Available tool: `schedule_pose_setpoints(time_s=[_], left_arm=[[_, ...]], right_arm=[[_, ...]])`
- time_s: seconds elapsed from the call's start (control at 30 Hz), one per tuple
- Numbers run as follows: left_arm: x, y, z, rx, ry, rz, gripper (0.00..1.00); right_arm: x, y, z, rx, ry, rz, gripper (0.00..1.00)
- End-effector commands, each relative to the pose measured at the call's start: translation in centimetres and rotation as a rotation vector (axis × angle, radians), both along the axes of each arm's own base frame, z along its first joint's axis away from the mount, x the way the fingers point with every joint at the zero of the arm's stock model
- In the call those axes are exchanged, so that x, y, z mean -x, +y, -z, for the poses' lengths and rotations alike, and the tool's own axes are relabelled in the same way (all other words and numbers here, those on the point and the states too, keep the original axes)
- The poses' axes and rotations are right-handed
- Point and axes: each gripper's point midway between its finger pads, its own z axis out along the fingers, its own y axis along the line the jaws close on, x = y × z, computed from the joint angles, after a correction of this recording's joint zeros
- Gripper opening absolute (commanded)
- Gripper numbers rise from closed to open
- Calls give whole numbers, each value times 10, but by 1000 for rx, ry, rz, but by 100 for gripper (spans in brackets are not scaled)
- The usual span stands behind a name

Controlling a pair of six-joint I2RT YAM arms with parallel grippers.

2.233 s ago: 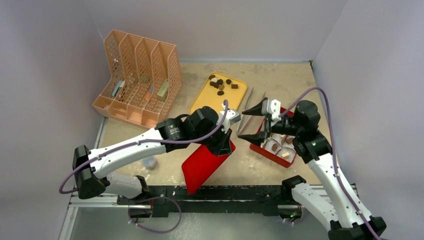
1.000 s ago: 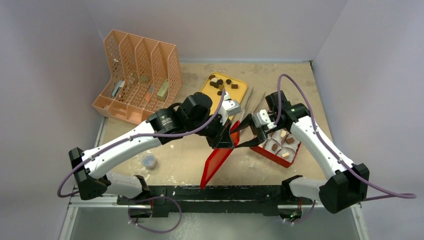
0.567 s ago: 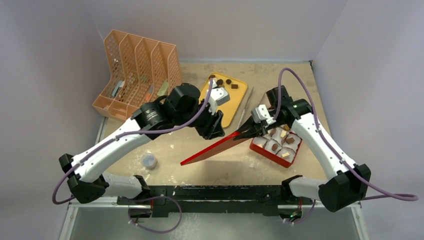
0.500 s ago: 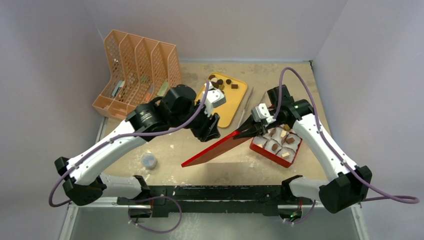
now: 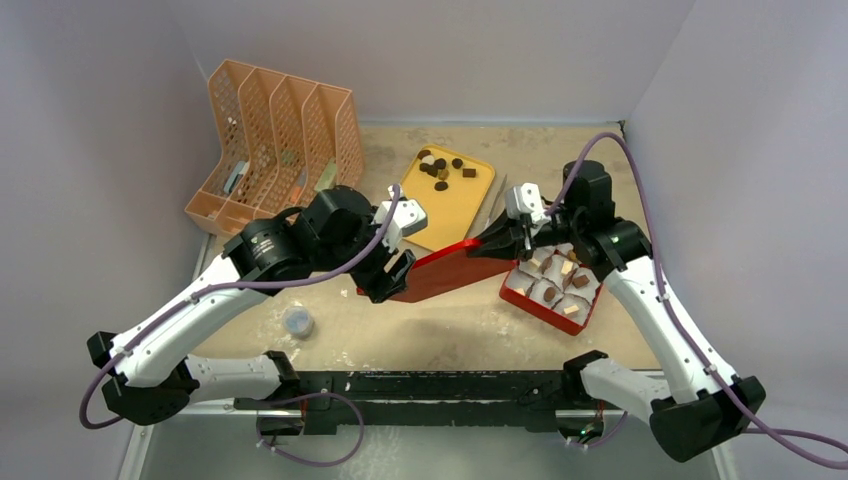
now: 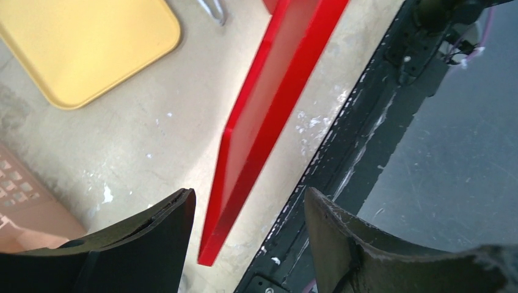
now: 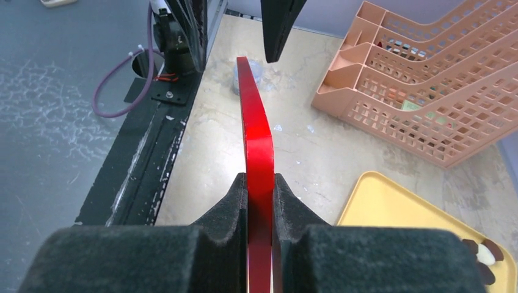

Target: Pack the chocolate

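No word, number or brand can be read in any view. A small pale round mark sits on the black joint housing of the left arm (image 5: 262,243) — too small to make out. The red lid (image 5: 440,272) and yellow tray (image 5: 452,205) show only plain colour.

Even diffuse overhead light, soft shadows under arms, sharp overview, wrist foregrounds softly blurred

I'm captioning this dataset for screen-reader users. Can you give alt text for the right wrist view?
The right gripper is shut on a red lid, seen edge-on and reaching away over the table. A peach file organizer stands at upper right, and the corner of a yellow tray with chocolate pieces shows at lower right.
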Motion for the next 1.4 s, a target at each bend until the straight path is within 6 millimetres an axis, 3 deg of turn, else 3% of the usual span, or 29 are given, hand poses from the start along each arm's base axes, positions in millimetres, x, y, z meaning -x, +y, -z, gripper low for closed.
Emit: schedule_pose_setpoints(time_s=[0.0,0.33,0.67,0.97,1.2,1.37], left_arm=[[-13,13,11,-71,-46,-59,65],[-23,33,33,-160,-75,-141,63],[-23,37,35,-173,-73,-160,46],[-31,42,40,-187,-117,-185,41],[-33,41,35,-159,-227,-94,40],[-33,39,23,-106,-254,-94,27]], right_arm=[[7,2,-27,-46,-10,-14,0],[9,-5,-35,-44,-67,39,0],[5,-8,-44,-51,-118,85,0],[12,-9,-47,-68,-124,58,0],[27,-8,-46,-72,-125,-30,0],[24,-10,-41,-58,-128,-4,2]])
